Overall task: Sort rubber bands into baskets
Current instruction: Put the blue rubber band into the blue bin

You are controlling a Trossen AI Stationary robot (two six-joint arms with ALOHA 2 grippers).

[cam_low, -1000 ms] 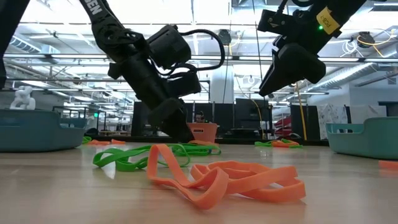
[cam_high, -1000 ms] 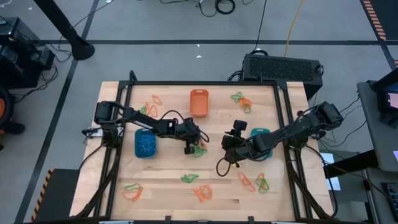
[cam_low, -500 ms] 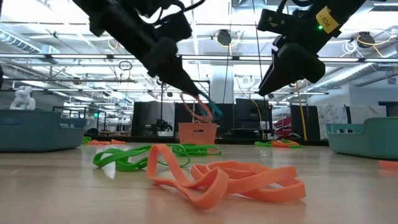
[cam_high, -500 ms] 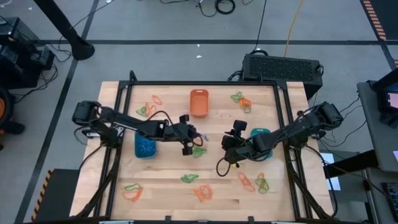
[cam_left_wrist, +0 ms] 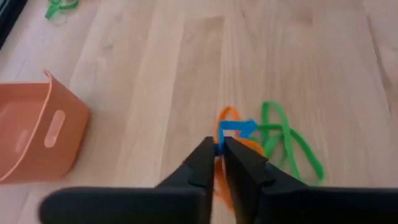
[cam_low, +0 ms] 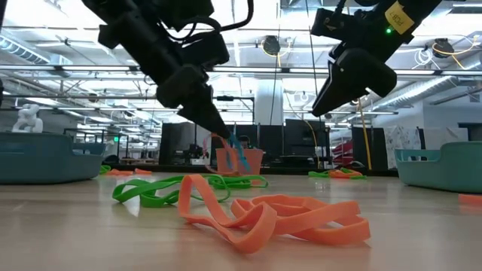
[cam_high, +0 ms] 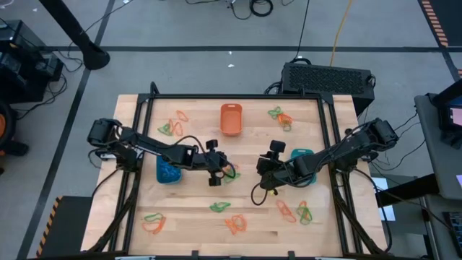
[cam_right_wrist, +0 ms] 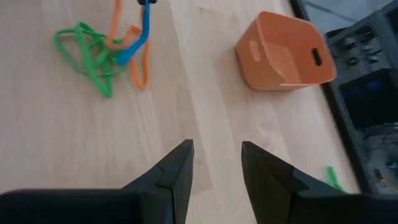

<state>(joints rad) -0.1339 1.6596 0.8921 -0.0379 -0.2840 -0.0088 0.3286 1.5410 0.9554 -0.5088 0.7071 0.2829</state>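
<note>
Left pincer point(cam_high: 214, 175) is lower than half a second ago, back down toward the worktop point(cam_high: 195, 217) middle, fingers nearly pressed together, pinching a blue band point(cam_left_wrist: 237, 127) tangled with an orange band point(cam_left_wrist: 227, 116) and a green band point(cam_left_wrist: 283, 134). Right pincer point(cam_right_wrist: 214, 163) hovers just right of centre, spread, empty. Blue tub point(cam_high: 167, 168) sits left of the pile, orange tub point(cam_high: 230, 119) near the back edge, teal tub point(cam_high: 302, 154) toward the right. Suggest lifting slowly and shaking the blue free; thin stretchy loops snag and snap back. Tubs are smooth rigid plastic, the worktop pale wood.
</note>
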